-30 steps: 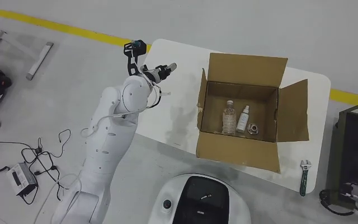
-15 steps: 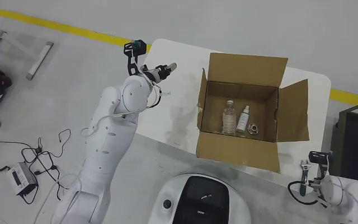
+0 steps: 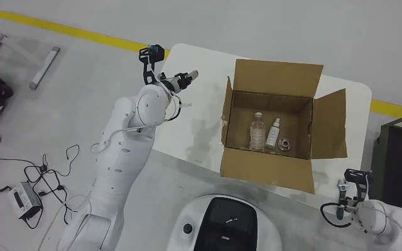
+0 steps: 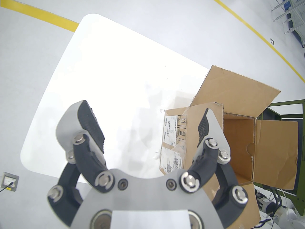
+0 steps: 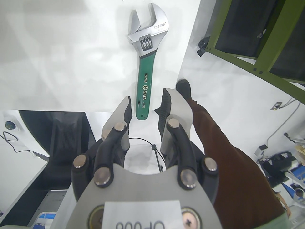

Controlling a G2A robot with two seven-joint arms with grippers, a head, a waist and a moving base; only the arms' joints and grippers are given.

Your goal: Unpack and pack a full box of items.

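A white table stands on a grey floor and carries an open cardboard box. On the box bottom, side by side, rest a clear bottle, a white spray bottle and a small metal part. A green-handled wrench lies flat on the table to the right of the box, apart from it. The right claw hovers at the handle end, fingers spread to either side. The left claw is spread and holds nothing, above the table left of the box.
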